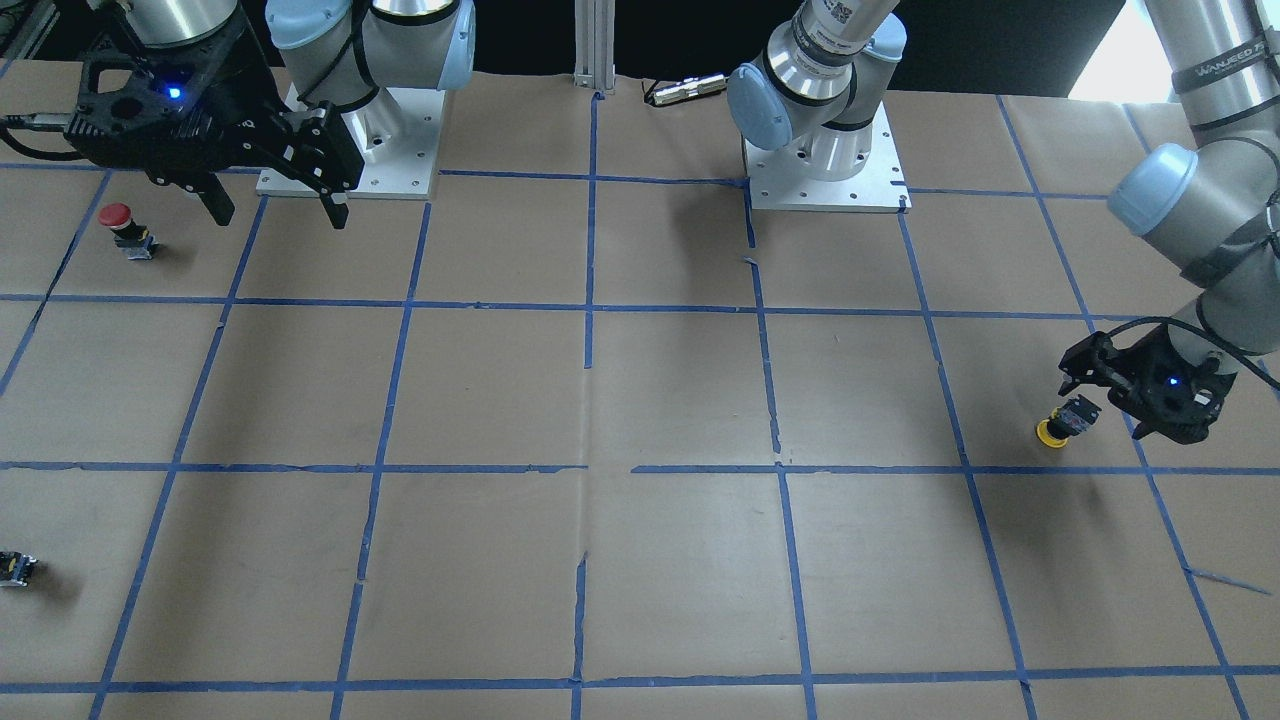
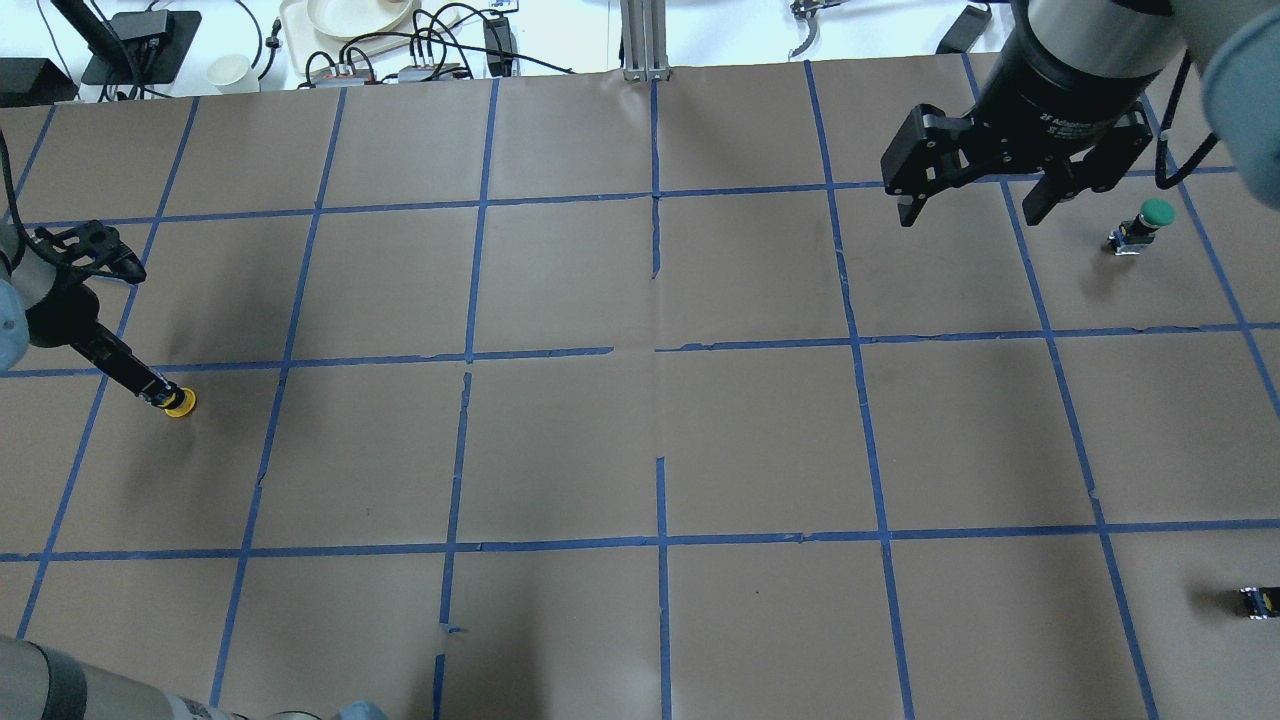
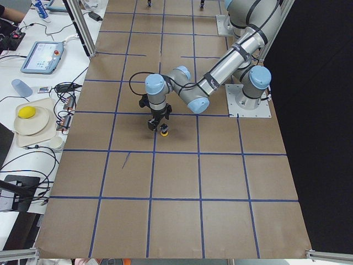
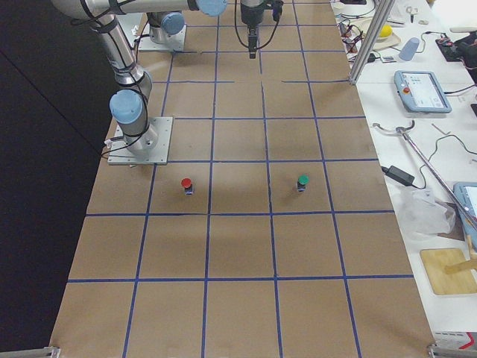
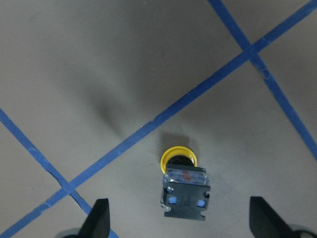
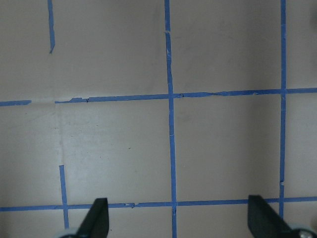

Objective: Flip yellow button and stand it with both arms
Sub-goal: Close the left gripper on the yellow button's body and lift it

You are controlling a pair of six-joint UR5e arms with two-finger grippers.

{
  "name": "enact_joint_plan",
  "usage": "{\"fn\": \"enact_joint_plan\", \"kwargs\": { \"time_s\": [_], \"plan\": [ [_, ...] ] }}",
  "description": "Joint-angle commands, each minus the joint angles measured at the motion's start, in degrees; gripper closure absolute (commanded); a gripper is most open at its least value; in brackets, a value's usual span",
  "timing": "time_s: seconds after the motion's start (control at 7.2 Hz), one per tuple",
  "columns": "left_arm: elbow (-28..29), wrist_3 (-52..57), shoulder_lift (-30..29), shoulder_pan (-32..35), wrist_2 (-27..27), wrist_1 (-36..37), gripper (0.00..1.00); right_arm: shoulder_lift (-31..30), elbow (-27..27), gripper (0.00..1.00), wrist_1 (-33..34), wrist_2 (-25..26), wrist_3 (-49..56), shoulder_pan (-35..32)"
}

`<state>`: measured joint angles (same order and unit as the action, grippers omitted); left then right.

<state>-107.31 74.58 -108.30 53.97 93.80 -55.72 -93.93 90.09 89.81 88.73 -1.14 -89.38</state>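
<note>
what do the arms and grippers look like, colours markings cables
The left arm and right arm are silver tubes with light-blue joint caps. The left gripper and right gripper are black, each with a blue light and black fingers. A black cable loops at the left wrist.

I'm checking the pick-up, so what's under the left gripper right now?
The yellow button, cap toward the brown paper and its body's end facing up. The left gripper's jaws stand wide open either side, not touching it. The cap's face is hidden under the body.
</note>
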Motion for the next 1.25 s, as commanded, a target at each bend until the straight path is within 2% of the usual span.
{"fn": "enact_joint_plan", "kwargs": {
  "time_s": [0.0,0.14,0.28,0.56,0.69,0.83,1.11],
  "plan": [
    [-1.76,-0.49,-0.51,-0.09,-0.02,1.05,0.01,-0.03,0.09,0.0,-0.16,0.12,-0.17,-0.01],
    [-2.02,-1.62,-0.51,-0.09,-0.02,1.05,0.01,0.06,0.61,0.0,0.54,-0.49,-0.26,-0.09],
    [-1.85,-2.24,-1.47,-0.09,-0.02,1.14,0.06,-0.11,0.7,0.0,0.81,-0.49,-0.18,-0.18],
    [-1.23,-1.11,-2.27,-0.09,-0.02,2.27,0.34,-0.03,0.62,0.0,0.81,-0.49,-0.18,-0.18],
    [-1.23,-1.19,-2.44,-0.09,0.15,3.76,0.78,-0.03,0.62,0.0,0.72,-0.49,-0.18,-0.09],
    [-1.15,-1.11,-2.1,-0.09,0.16,3.77,0.94,-0.03,0.62,0.0,0.72,-0.49,-0.18,-0.09],
    [-1.15,-1.45,-0.52,0.08,-0.46,2.9,0.96,-0.03,0.62,0.0,0.63,-0.32,-0.18,-0.01]
  ]
}}
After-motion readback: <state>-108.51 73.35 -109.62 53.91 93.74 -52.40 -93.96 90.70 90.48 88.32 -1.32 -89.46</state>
